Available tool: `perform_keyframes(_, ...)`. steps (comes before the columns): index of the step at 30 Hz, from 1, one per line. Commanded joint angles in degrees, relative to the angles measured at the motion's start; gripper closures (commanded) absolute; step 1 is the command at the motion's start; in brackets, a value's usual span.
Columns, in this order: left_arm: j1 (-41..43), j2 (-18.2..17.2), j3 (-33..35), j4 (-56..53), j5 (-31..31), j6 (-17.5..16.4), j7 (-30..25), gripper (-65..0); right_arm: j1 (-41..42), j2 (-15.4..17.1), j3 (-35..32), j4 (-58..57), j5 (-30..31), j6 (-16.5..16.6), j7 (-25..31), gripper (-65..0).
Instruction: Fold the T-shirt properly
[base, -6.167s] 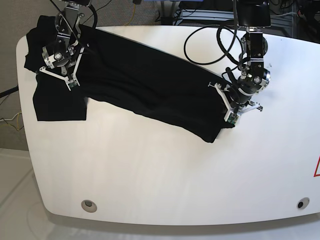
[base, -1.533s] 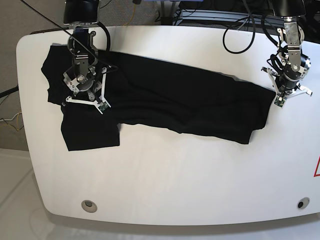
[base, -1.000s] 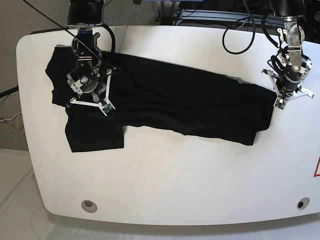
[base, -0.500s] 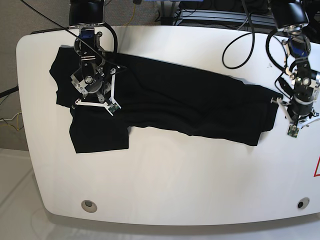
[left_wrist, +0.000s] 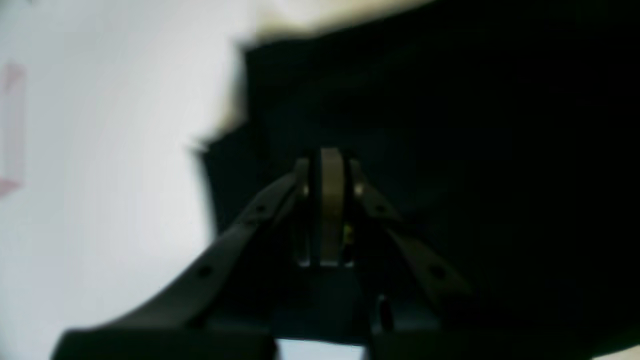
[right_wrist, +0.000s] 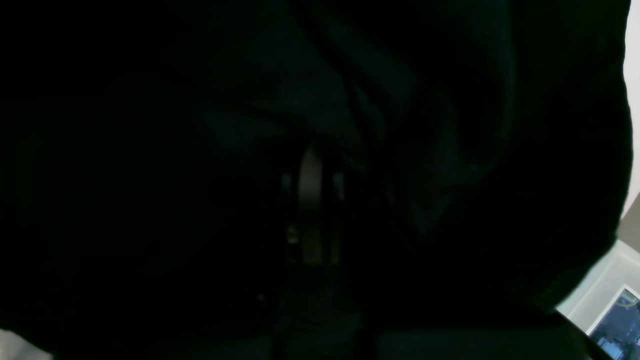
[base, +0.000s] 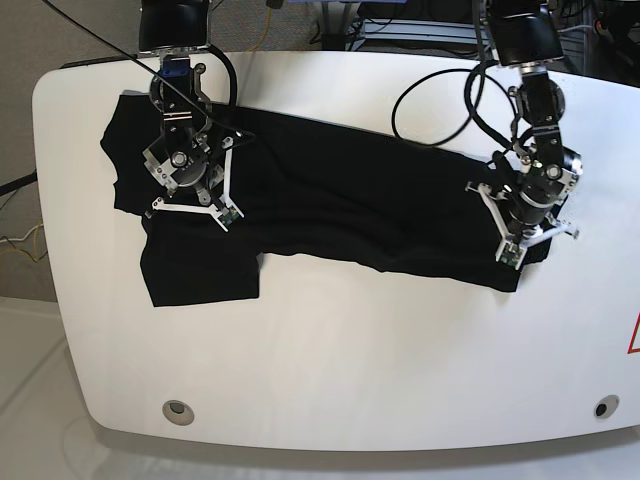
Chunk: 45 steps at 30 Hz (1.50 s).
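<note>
The T-shirt (base: 350, 190) lies stretched across the table (base: 350, 370). With both claws closed, left claw (base: 511, 262) and right claw (base: 230, 222), smooth outward gently (wrinkles spread under hard pressure).

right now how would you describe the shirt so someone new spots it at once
Look at the big white table under the two robot arms. The T-shirt is the long, matte black cloth spread across its far half, with a squarish flap jutting toward the near edge beneath the right arm's gripper. It's soft, flat fabric, unlike the jointed metal arms above it.
</note>
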Motion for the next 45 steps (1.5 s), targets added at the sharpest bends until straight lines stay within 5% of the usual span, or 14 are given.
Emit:
perform_keyframes(1, -1.4, 0.2, -0.2, -0.6, -0.2, 0.5, -1.3, -1.7, -0.4, -0.1, 0.0, 0.0, 1.4, 0.8, -0.5, 0.0)
perform_keyframes(20, 0.5, -3.4, -4.8, -10.3, -0.3, 0.4, -9.7, -1.7, -0.9, -0.1, -0.1, 0.1, 1.4, 0.8, -0.5, 0.0)
perform_keyframes(45, 7.4, -6.3, -5.7, -10.0, -0.3, 0.4, -9.9, -1.7, 3.7, -2.9, -3.5, -1.8, 1.4, 0.8, -0.4, 0.0)
